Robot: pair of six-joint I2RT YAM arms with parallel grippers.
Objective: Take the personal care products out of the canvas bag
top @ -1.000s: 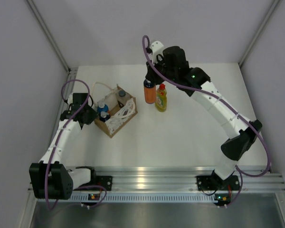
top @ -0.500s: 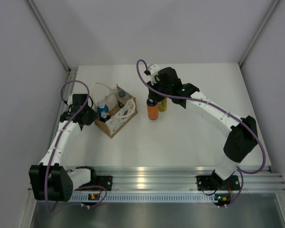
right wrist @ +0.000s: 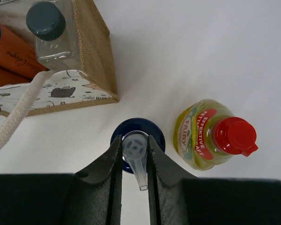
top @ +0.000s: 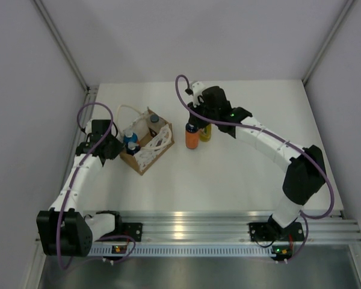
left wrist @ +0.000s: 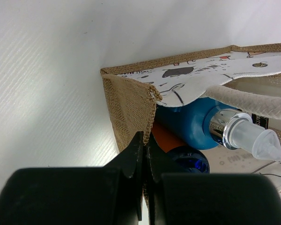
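Note:
The canvas bag stands at the left of the table. My left gripper is shut on its near wall edge. Two orange-and-blue bottles and a flat whitish bottle with a dark cap are still inside. My right gripper is shut on the pale cap of a third orange-and-blue bottle. It holds that bottle upright, right of the bag and just left of the yellow bottle with the red cap. The arm partly hides the yellow bottle in the top view.
White cord handles loop out behind the bag, and one cord hangs at its side. The table ends at a metal rail along the near edge. Grey walls close in the left, right and back.
My right arm has carried the orange-and-blue bottle down and toward me, to a spot beside the yellow bottle. It has hardly moved in the last half second. The left arm has not moved.

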